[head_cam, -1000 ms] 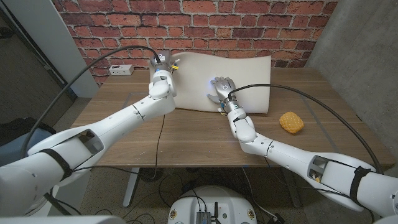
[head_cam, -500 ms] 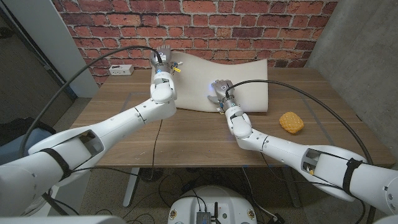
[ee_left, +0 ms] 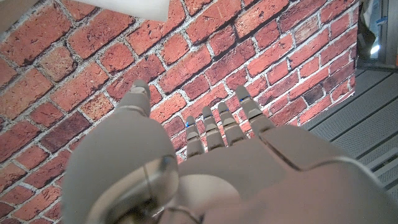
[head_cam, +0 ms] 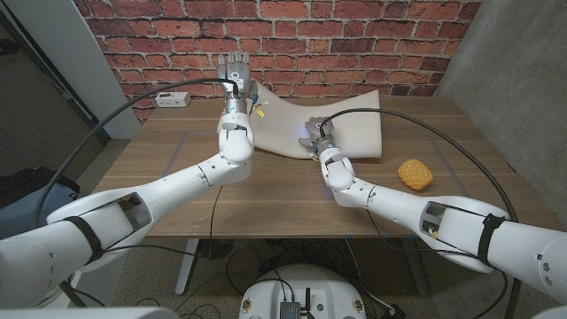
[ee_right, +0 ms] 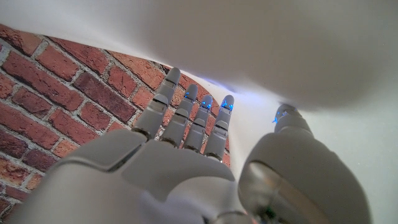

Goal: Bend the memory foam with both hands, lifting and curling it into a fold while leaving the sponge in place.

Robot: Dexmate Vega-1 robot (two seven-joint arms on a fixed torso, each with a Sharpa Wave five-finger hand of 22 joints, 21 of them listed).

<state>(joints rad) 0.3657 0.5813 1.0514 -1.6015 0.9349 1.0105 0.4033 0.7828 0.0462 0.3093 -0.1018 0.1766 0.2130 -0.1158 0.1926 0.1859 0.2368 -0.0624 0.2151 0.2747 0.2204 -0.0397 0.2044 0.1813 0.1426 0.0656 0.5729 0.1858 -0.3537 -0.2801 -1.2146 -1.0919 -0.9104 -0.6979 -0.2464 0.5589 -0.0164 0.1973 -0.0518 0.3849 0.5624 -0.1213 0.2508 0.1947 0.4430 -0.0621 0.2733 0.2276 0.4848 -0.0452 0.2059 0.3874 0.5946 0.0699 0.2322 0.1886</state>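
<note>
The cream memory foam [head_cam: 350, 120] lies at the table's far side, its left end raised and its middle dipped. My left hand [head_cam: 233, 69] stands upright at that raised end, fingers straight and apart in front of the brick wall. In the left wrist view, a corner of the foam [ee_left: 130, 7] shows beyond my left hand [ee_left: 211, 162], with nothing between the fingers. My right hand [head_cam: 314, 133] is at the foam's front edge. In the right wrist view, my right hand [ee_right: 180, 162] lays straight fingers along the foam [ee_right: 280, 50]. The yellow sponge [head_cam: 415, 173] sits on the table to the right.
The wooden table [head_cam: 266, 190] runs up to a brick wall [head_cam: 354, 35] right behind the foam. A white power strip [head_cam: 173, 99] lies at the far left. Black cables arc over both arms.
My left hand has risen and shifted a little right, and the foam's left end has stayed at about the same height. The foam's middle has dipped. My right hand has stayed at the front edge.
</note>
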